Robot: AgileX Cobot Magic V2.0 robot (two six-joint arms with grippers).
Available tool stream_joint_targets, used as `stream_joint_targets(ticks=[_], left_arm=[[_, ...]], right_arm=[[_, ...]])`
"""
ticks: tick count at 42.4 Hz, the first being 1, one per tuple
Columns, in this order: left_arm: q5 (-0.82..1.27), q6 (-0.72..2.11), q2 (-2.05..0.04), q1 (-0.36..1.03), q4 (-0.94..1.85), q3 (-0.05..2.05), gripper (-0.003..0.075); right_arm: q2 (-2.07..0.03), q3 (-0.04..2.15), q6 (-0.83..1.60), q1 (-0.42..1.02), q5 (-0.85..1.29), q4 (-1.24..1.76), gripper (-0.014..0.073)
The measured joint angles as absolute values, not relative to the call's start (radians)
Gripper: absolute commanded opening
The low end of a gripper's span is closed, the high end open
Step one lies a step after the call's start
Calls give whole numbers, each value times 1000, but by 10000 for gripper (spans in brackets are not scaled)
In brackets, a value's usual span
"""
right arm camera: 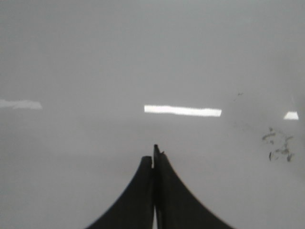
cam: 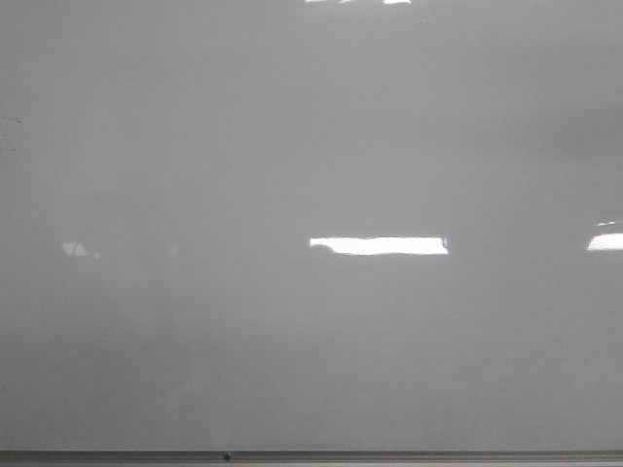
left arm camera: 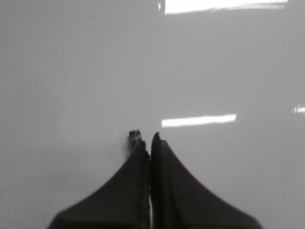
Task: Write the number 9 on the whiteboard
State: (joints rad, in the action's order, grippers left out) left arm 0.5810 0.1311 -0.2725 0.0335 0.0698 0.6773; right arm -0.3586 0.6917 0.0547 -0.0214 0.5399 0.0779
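Observation:
The whiteboard [cam: 311, 126] is glossy pale grey and fills the front view, and no black number 9 shows on it in any view. Neither gripper shows in the front view. In the left wrist view my left gripper [left arm camera: 150, 139] is shut, its jaws pressed together close over the whiteboard [left arm camera: 71, 71]. A small dark ribbed piece [left arm camera: 135, 136] sticks out beside one fingertip; I cannot tell what it is. In the right wrist view my right gripper [right arm camera: 153, 152] is shut with nothing between the jaws, over the whiteboard [right arm camera: 71, 57].
A thin grey frame edge [cam: 389, 455] runs along the bottom of the front view. Bright rectangular reflections [cam: 380, 245] lie on the board. Faint dark smudges [right arm camera: 279, 145] show in the right wrist view, and tiny marks [cam: 10, 120] at the front view's left edge.

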Motion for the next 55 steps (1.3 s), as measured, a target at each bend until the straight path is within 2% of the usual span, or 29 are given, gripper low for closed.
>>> stream_joint_targets(ticks=[17,21,23,25,28,32,35,38,55], left_arm=[[619,131,-374,33,70,558,-19],[619,131,-382,33,70,530,-16],[619,131,-383,33,70,521,-5],[619,131,-383,33,70,518,38],[621,131,-383,33,70,518,144],[621,131,-392,33,70,518,346],[626,131,-411,33,70,518,456],[638,131,-443,33,70,526,522],[671,131,-802,33,68,650,526]], right_arm=[[-544,631,64,-21,644,78,-50],[-571,630,84,-19,669,78,43],[-576,630,89,-19,679,78,115],[-581,630,91,-17,688,78,207],[-583,630,93,-13,692,78,379],[-583,630,94,-2,695,78,525],[-583,630,94,0,695,78,545],[-583,630,94,2,697,78,537],[-583,630,97,2,700,78,537]])
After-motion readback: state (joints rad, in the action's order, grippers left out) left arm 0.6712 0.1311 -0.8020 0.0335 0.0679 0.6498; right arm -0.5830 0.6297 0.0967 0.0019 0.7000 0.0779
